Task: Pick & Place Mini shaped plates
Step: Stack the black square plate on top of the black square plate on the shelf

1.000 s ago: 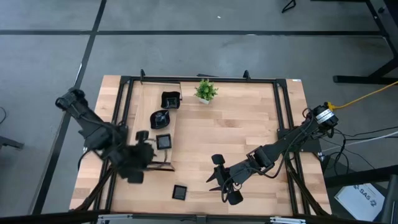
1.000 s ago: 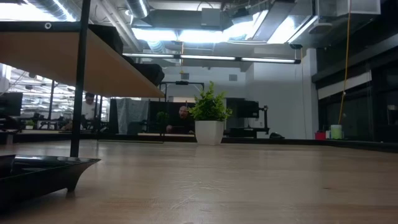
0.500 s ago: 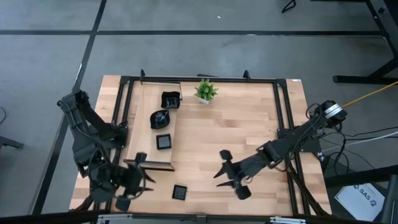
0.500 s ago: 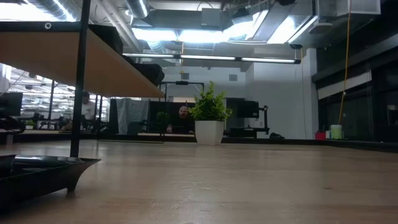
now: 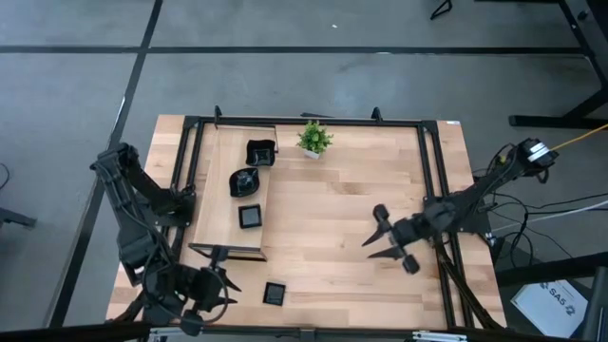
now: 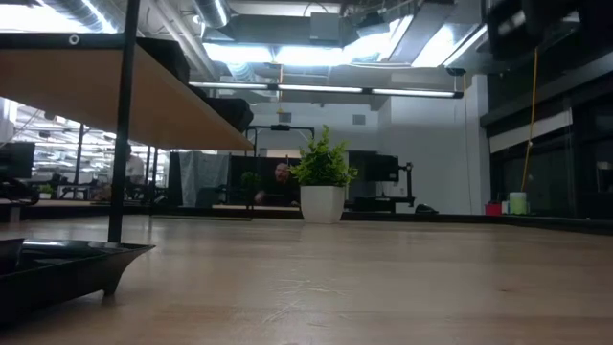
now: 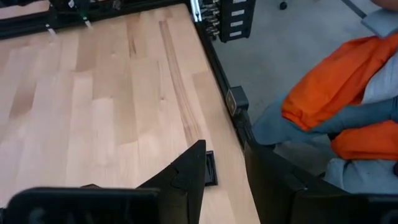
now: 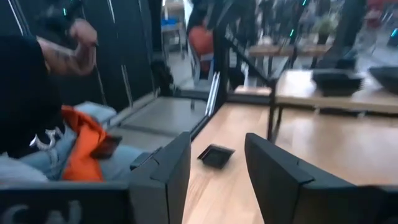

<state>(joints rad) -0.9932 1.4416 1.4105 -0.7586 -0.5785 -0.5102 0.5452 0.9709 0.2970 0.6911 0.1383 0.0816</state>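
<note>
Three glossy black mini plates sit on a raised wooden shelf [image 5: 228, 204] at the table's left: a square one [image 5: 261, 152], a rounded one [image 5: 245, 180] and a small square one [image 5: 251, 217]. A fourth plate [image 5: 275, 294] lies on the table near the near edge; it also shows in the left wrist view [image 7: 210, 168], the right wrist view [image 8: 217, 155] and the low view [image 6: 67, 264]. My left gripper [image 5: 220, 288] [image 7: 224, 162] is open at the near left corner, left of that plate. My right gripper [image 5: 380, 242] [image 8: 217, 149] is open above the table's right half.
A small green potted plant [image 5: 313, 139] [image 6: 324, 177] stands at the far edge. A black frame [image 5: 432, 190] rims the table. A person in orange clothing [image 7: 336, 106] [image 8: 81, 149] sits just off the near edge. Bare wood [image 5: 342, 199] lies between the two arms.
My left arm has drawn back from beside the shelf toward the near left corner. My right arm has pulled away from the near middle of the table toward the right edge and farther back. Both grippers stay open, and the plates have kept still.
</note>
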